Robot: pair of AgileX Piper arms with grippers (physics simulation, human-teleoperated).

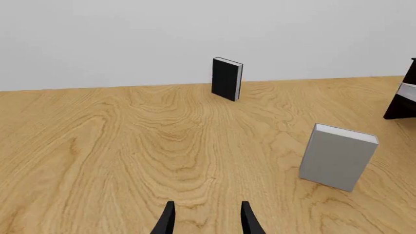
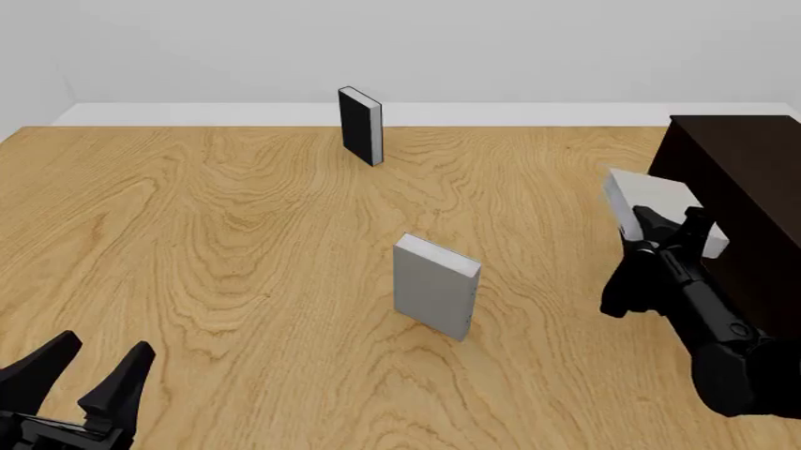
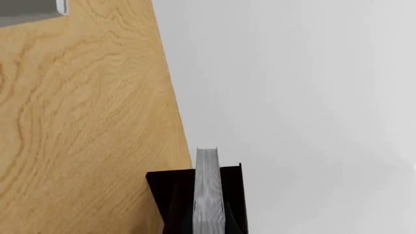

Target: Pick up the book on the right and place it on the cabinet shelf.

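While right hand (image 2: 670, 225) grips book (image 2: 644, 197), covers blank.

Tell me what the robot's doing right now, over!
Right gripper shut on the book, held up beside the cabinet. Left gripper open, idle over the table. Not shelved yet. Nothing seen blocking.

Even, bright, diffuse lighting in all views; no glare or blur; renders sharp edge to edge, with only faint, soft shadows on the table (image 2: 225, 234)
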